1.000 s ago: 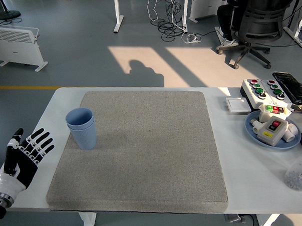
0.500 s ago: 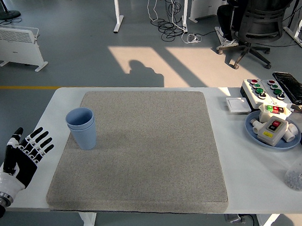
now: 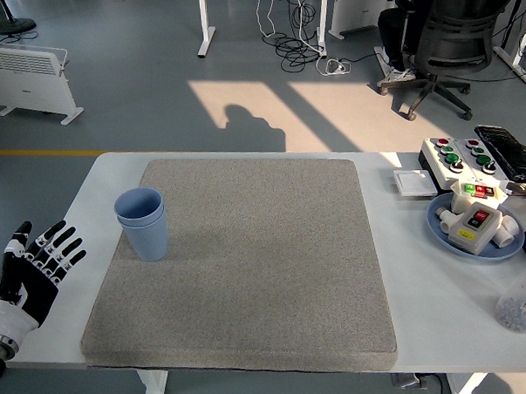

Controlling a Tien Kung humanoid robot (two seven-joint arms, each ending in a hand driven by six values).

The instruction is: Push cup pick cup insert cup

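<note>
table: white, with its near edge along the bottom of the view; bare floor beyond its far edge.
mat: grey, square, covers most of the table top from left of centre to right of centre.
cups: two blue cups, one nested inside the other, upright, mouth up; they stand on the mat near its left edge, in the far-left part of it.
left hand: black with white knuckle marks, over the table's left edge near the bottom-left corner; fingers spread and extended, thumb out to the side, nothing held. it is well apart from the cups, to their lower left, off the mat.
left wrist: white cuff at the picture's lower-left corner.
right hand: outside the view.
plate: blue, on the table at the right edge, clear of the mat; it carries a pale box with a red button and small white parts.
button panel: white box with red and green buttons, just beyond the plate.
white square: flat, on the table between the mat and the button panel.
black device: lies at the far right, touching or overlapping the panel.
bottle: clear, at the right edge, near side of the plate; contents too small to tell.
chair: black office chair on the floor beyond the table, top right.
heater: white, on the floor at top left.
</note>
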